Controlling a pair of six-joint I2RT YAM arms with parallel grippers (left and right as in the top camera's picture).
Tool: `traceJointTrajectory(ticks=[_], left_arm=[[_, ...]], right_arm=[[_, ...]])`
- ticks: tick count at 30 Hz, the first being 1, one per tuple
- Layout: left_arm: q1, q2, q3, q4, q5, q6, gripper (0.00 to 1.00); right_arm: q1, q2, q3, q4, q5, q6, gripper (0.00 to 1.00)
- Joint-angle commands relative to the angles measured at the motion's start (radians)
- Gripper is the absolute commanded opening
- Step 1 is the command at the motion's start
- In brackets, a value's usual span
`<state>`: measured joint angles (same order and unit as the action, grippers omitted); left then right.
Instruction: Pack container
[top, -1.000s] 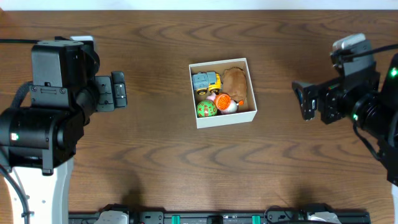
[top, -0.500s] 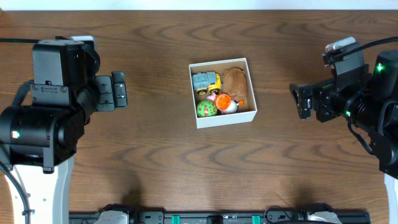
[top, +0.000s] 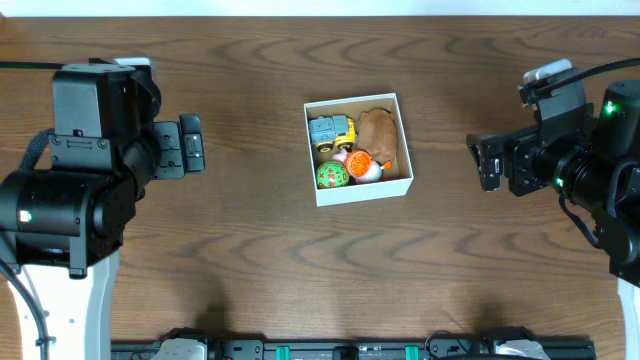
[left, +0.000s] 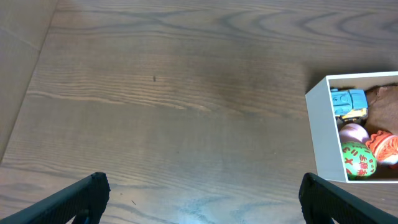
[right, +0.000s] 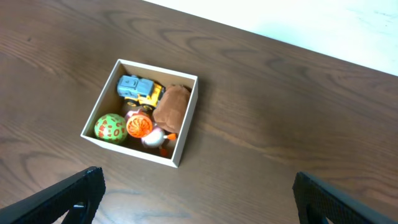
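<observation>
You have the small square white-walled container (top: 365, 190) sitting on the dark brown wood-grain table (top: 250, 260), a little above the middle of the overhead view and between the two arms; it rests flat with its open top up. Inside it you can see a blue and yellow toy truck (top: 331, 130) in the far left corner, a brown plush lump (top: 380, 135) along the right side, a green ball with red markings (top: 332, 176) in the near left corner, and a round orange toy (top: 358, 161) just beside the ball; the toys lie packed close together.

Your left gripper (left: 202, 193) hangs over bare wood well to the left of the container; its fingers are spread wide, with nothing between them. Your right gripper (right: 199, 186) is likewise spread wide and carries nothing; it hangs well to the right of the container, which shows whole in its wrist view.
</observation>
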<state>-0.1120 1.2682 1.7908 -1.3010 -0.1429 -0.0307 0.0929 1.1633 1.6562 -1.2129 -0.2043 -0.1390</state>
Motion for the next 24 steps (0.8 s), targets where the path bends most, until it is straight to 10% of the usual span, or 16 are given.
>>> traceJointTrajectory(ticks=[1,10,24], left_arm=[[0.005,0.005,-0.009,-0.001,-0.019,-0.008,0.98],[0.005,0.005,-0.009,0.0,-0.02,-0.008,0.98],[0.005,0.005,-0.009,0.0,-0.02,-0.008,0.98]], right_arm=[[0.005,0.0,-0.002,0.001,0.018,0.003,0.99],[-0.048,-0.114,-0.075,0.07,0.021,0.003,0.99],[-0.085,-0.584,-0.799,0.464,0.02,0.008,0.99]])
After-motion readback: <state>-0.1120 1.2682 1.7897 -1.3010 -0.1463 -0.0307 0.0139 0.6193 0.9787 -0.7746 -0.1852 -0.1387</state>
